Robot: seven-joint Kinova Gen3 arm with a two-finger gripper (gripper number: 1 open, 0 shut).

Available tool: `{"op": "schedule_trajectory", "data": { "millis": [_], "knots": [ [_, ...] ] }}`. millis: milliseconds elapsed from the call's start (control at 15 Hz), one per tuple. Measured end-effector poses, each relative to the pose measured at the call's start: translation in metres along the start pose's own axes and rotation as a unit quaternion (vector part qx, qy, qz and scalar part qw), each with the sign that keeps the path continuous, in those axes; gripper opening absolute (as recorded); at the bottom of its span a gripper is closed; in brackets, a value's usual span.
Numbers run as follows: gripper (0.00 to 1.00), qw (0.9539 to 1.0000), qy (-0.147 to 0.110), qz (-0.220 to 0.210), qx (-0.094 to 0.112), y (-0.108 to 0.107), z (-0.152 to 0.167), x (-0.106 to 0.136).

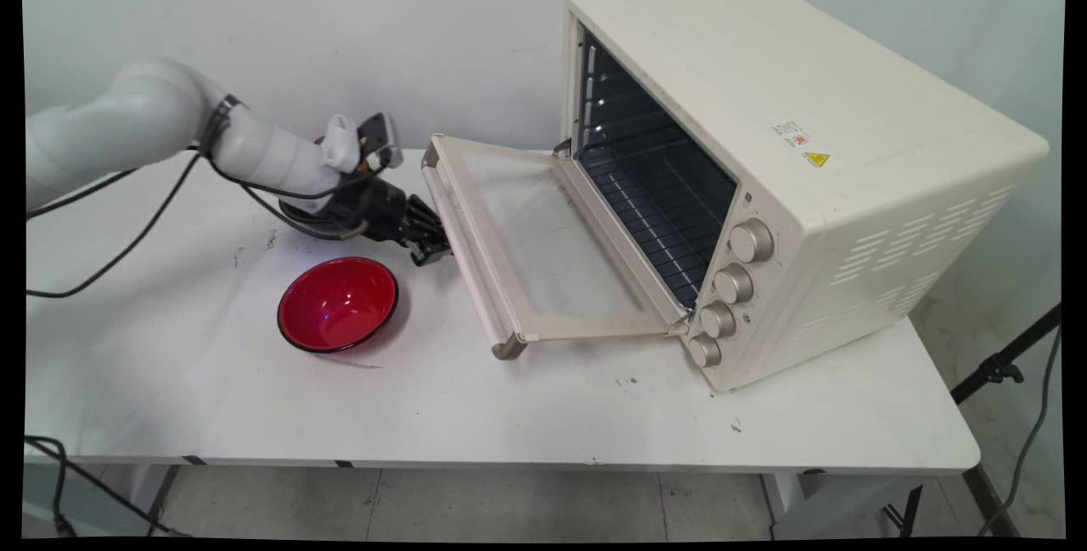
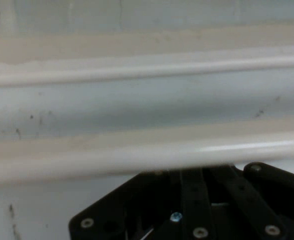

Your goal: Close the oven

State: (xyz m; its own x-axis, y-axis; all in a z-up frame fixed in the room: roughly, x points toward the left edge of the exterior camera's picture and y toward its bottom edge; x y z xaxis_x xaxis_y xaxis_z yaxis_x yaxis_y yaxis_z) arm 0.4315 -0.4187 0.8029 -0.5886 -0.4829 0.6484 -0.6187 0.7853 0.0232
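End effector (image 1: 429, 244): low over the surface (image 1: 526, 407), at the handle (image 1: 459, 250) of the open oven door (image 1: 543, 254); fingers shut. Bowl (image 1: 338, 305): red, empty, just beside it. Oven (image 1: 790, 169): right, cavity exposed, door hanging down.

Your main view looks down from above the near side of the white table (image 1: 509, 415), facing across it toward the wall (image 1: 255, 25) behind; it stands far enough back to take in the whole cream oven (image 1: 807, 186) with its door (image 1: 543, 254) lowered, the red bowl (image 1: 338, 303) and the arm's end; your hand view rides on the gripper (image 1: 429, 237) (its black linkage fills the bottom edge) and looks along it, pressed very close to the door handle (image 2: 147, 157); both views share that handle bar at the door's outer edge.
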Motion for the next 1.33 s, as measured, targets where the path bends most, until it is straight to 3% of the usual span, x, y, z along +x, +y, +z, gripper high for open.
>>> {"op": "schedule_trajectory", "data": {
  "millis": [533, 1000, 1333],
  "knots": [
    [0.0, 0.9999, 0.006, -0.004, 0.008, -0.005, 0.021, 0.03],
    [0.0, 0.9994, 0.028, -0.01, 0.016, -0.013, 0.003, 0.068],
    [0.0, 0.9982, 0.056, -0.013, 0.02, -0.02, -0.014, 0.108]
  ]
}}
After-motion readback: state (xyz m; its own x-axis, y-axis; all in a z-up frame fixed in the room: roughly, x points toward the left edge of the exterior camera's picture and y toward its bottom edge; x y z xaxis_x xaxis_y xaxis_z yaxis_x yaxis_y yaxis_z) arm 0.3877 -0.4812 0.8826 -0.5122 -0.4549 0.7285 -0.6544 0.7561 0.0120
